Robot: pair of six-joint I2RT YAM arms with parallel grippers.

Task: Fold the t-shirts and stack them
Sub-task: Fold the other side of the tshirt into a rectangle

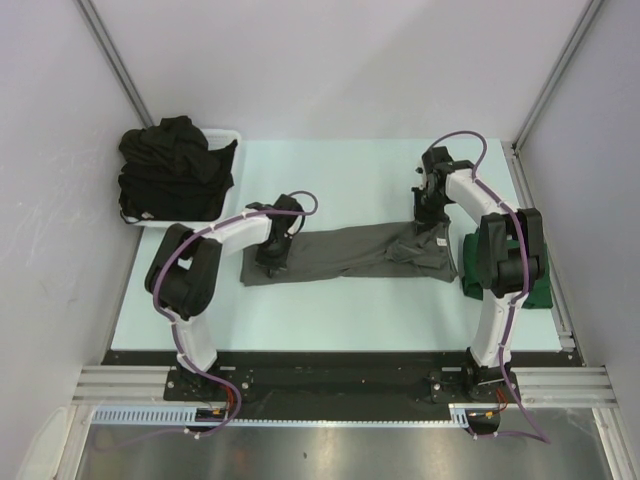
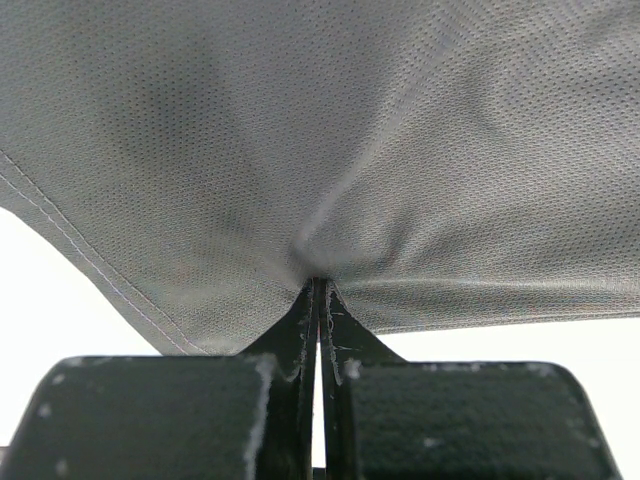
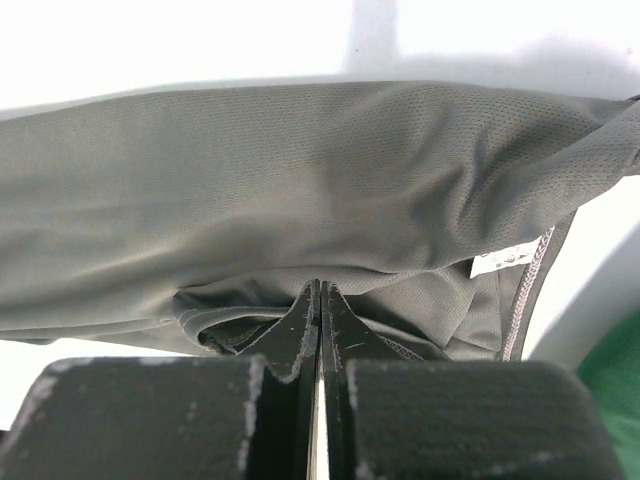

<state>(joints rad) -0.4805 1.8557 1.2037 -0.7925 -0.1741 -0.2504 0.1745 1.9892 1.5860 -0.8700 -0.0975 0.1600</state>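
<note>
From above I count one grey t-shirt [image 1: 345, 255], stretched across the table [image 1: 350, 170] between my two arms. One green t-shirt [image 1: 468, 270] lies folded at the right edge, just beside it. A heap of black t-shirts [image 1: 170, 160] fills the single white basket [image 1: 228, 135] at far left, too tangled for me to count. My left gripper [image 1: 270, 262] sits on the grey t-shirt's left end and my right gripper [image 1: 428, 222] on its right end.

On the left wrist, the jaws are closed, pinching a fold of grey fabric.

On the right wrist, the jaws are closed on grey cloth too, with one white neck label [image 3: 505, 260] just right of them.
</note>
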